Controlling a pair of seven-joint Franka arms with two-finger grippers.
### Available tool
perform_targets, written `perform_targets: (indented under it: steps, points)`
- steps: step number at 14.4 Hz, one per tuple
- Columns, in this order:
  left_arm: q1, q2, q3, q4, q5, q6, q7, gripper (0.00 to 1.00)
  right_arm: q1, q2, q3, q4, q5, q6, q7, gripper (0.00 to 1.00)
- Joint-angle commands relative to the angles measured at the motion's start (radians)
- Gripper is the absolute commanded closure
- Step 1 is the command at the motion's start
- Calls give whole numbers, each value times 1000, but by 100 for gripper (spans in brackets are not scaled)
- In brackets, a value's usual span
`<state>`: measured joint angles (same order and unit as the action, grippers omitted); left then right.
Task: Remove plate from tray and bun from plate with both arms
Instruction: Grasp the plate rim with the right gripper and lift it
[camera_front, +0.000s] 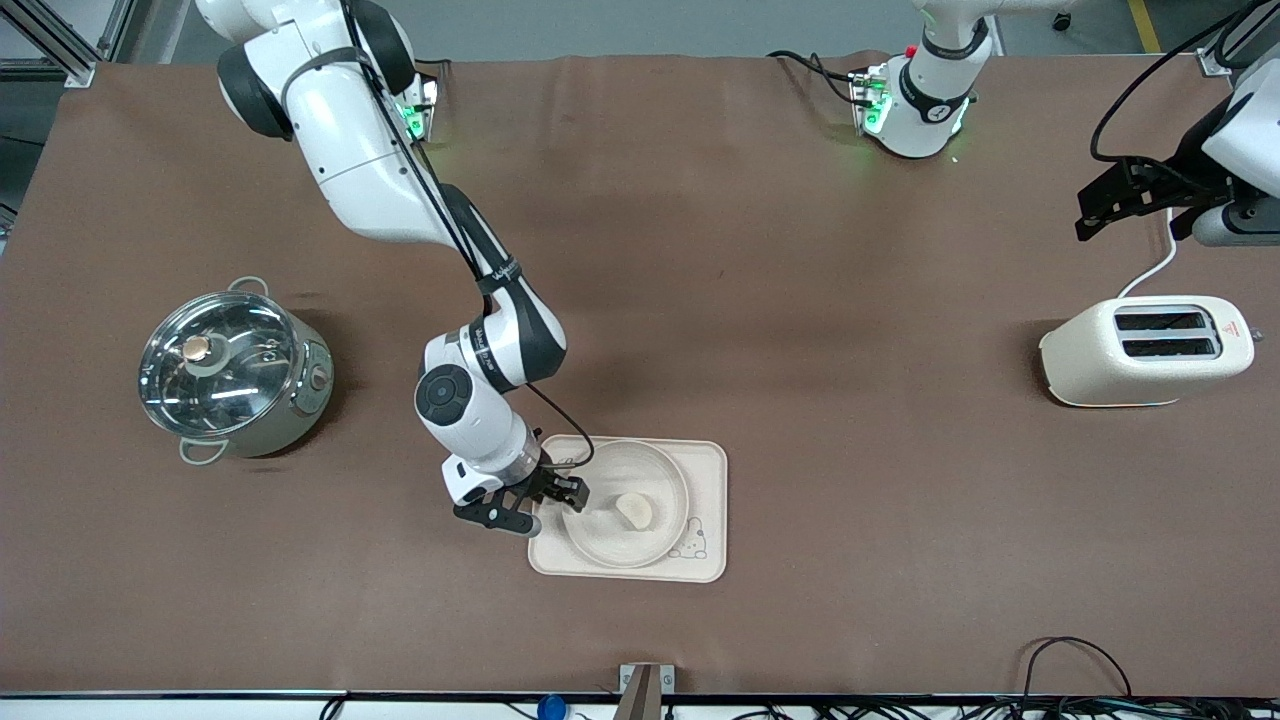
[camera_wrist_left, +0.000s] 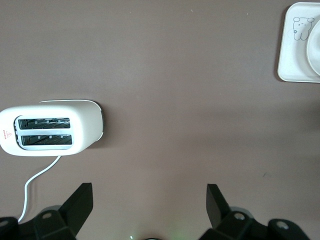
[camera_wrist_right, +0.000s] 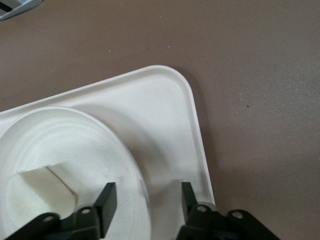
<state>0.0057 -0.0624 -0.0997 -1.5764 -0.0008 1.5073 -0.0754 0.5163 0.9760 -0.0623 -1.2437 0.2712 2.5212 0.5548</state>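
1. The right tool was down at the rim of the plate, at the edge toward the right arm's end of the table. One finger sat inside the rim, the other outside it above the tray floor. The fingers straddled the rim with a gap showing; a firm pinch could not be confirmed.
2. The plate lay on the tray, and the bun rested in the plate near its middle.
3. To do this step well, the fingers should probably seat fully over the rim before any lift, and the plate should stay level so the bun does not slide.
4. The outer finger stood in the narrow strip between plate rim and tray wall, so a straight upward lift looked safer than a sideways drag.
5. Bare table lay around the tray; the pot and toaster were well apart from it.
6. The left tool waited, spread, over table near the toaster.
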Motion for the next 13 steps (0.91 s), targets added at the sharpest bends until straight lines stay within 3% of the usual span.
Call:
perform_targets:
  steps: [1, 10, 13]
  points:
    - [5, 6, 0, 12, -15, -1, 16, 0, -1, 16, 3, 21, 11, -4, -16, 100]
    - [5, 7, 0, 12, -16, -1, 16, 0, 2, -5, 9, 10, 25, 19, -24, 100]
    - [4, 15, 0, 16, -16, 1, 14, 0, 2, -114, 61, -92, 20, 21, -29, 100]
